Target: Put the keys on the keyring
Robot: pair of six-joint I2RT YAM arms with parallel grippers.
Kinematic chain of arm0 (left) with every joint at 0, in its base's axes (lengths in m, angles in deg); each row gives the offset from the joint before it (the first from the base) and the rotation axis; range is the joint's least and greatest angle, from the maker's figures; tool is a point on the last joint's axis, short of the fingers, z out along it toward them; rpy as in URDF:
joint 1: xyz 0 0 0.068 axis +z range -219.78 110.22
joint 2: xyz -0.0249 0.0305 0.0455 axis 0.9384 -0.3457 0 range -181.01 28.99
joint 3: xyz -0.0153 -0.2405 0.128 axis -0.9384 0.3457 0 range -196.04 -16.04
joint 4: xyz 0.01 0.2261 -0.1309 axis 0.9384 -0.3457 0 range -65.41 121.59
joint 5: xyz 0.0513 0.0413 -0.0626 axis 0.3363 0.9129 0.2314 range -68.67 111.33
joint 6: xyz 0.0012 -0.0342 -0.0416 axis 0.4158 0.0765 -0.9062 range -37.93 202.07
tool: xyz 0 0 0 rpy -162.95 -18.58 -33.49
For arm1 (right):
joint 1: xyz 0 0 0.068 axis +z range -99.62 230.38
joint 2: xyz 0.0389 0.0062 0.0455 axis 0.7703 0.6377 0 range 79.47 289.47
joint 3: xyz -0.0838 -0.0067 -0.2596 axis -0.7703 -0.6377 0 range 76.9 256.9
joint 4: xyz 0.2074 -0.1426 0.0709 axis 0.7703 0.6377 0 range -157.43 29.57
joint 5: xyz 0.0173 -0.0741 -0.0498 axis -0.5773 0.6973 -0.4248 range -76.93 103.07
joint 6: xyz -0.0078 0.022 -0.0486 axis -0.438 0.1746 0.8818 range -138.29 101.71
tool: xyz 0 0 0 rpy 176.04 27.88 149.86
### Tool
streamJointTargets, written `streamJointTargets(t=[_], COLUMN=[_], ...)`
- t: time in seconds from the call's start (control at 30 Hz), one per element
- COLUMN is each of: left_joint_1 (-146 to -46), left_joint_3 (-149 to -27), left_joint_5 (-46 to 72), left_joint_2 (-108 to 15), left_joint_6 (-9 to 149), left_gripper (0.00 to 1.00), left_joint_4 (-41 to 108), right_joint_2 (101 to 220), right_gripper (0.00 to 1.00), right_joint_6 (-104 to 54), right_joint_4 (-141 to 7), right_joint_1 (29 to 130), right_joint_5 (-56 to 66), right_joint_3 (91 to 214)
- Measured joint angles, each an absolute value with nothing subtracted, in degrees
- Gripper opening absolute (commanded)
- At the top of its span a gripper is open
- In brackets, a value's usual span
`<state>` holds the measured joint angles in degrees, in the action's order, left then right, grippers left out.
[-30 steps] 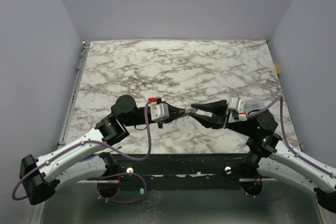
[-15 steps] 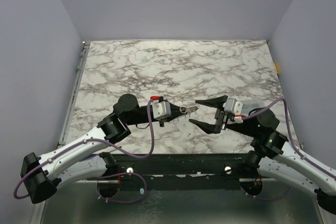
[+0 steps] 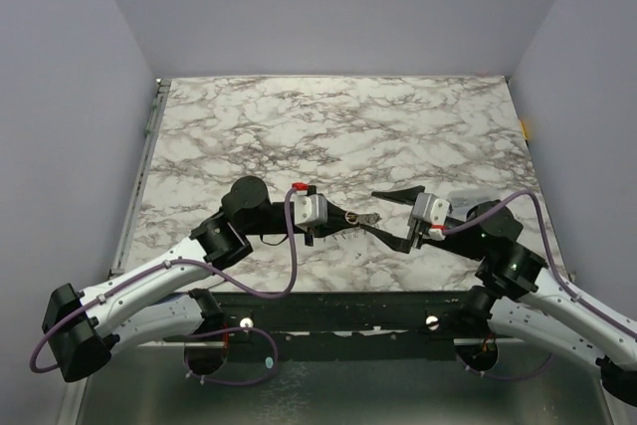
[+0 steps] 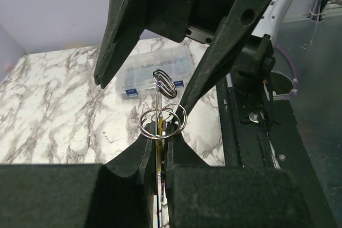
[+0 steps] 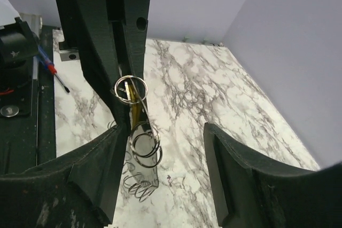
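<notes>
The left gripper (image 3: 336,216) is pinched tight on the key (image 5: 138,111). The left wrist view shows the key's yellow edge caught between the two fingers. The ring (image 4: 160,122), thin grey wire, sits right at the fingertips, looped about the key's stem. A second, smaller coil of ring (image 4: 164,83) hangs at the far end of the stem, away from the left fingers. The whole small bundle is held in the air above the marble table (image 3: 328,126), near its front edge and about midway between the two arms.

The right gripper (image 3: 368,211) faces the left one, tip to tip, with its jaws spread wide — one finger on each side of the bundle. From the right wrist, the key and rings lie close beside one finger (image 5: 80,174) and well apart from the other (image 5: 251,185). Whether the nearer finger touches the rings I cannot tell. Nothing is clamped between the right fingers.

In the left wrist view, a clear plastic box (image 4: 155,73) lies flat on the table behind the rings, under the right gripper's fingers. Dark shadows of the coiled rings fall on the marble below the bundle — seen from the right wrist just beneath the lower ring.
</notes>
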<state>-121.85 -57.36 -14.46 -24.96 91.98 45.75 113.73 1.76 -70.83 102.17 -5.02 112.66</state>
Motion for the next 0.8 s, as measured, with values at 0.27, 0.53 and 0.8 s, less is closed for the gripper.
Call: streamJointTargets(t=[0.27,0.53,0.8], left_joint_1=[-120.8,-120.8,-120.8], left_joint_3=[-57.4,-57.4,-57.4], left_joint_5=[-17.4,-19.4,-19.9], left_joint_2=[-26.4,-26.8,-26.9], left_joint_6=[90.8,90.2,90.0], left_gripper=[0.0,0.0,0.0], left_joint_4=[45.7,45.7,45.7], right_joint_2=[115.8,116.7,119.0], right_gripper=[0.55,0.56,0.41], right_joint_6=[4.5,5.2,6.1], right_joint_4=[-69.3,-64.7,-58.9], right_joint_1=[102.2,102.2,102.2], right_joint_5=[-5.4,-9.2,-11.4], right_joint_3=[113.2,115.5,118.9])
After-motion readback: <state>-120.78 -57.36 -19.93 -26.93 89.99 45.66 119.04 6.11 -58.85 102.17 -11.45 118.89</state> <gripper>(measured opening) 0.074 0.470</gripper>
